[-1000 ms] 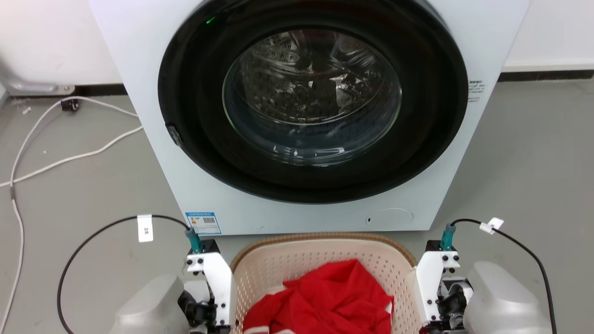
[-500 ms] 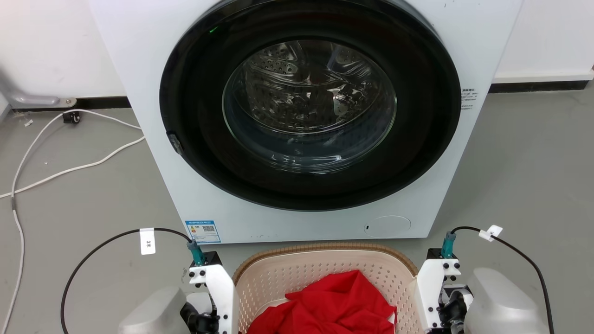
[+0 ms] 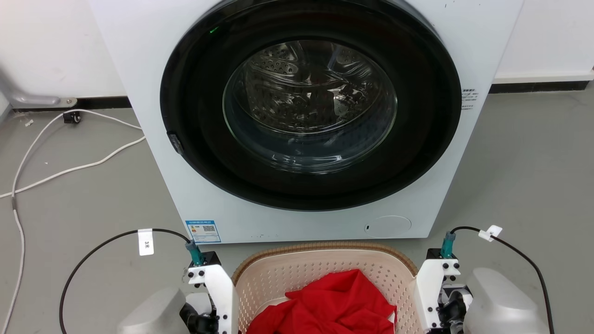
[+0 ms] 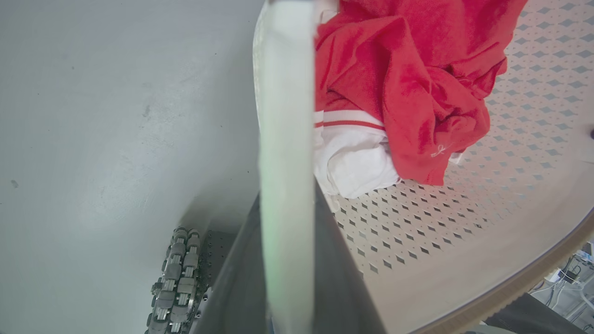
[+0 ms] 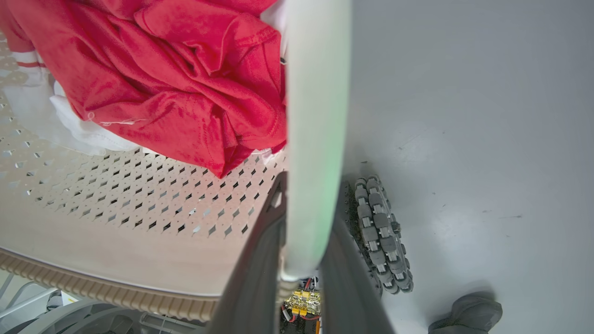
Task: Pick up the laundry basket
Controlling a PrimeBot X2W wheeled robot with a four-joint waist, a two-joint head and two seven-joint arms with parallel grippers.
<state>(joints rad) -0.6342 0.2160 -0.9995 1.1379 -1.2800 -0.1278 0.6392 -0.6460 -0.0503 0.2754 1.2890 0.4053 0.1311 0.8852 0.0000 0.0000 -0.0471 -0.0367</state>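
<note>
Status of grasp: both sides engaged, as far as we can read it.

Cream-beige perforated plastic laundry basket with a brown woven-look rim sits at the bottom of the head view. It is just in front of the white front-loading washing machine, between the two arms. It holds a crumpled red garment over a white one.

Left gripper: dark fingers lie against both faces of the basket's white left side handle, pinching it. Right gripper: the same on the white right side handle, one finger inside the basket wall, one outside.

Done, we judge: approach and two-handed grip. Not settled: the lift itself. The basket's base is out of sight, so we cannot tell whether it is clear of the grey floor.

Note: we would keep both arms even, or the handles may twist in the grip and tip the load.
</note>
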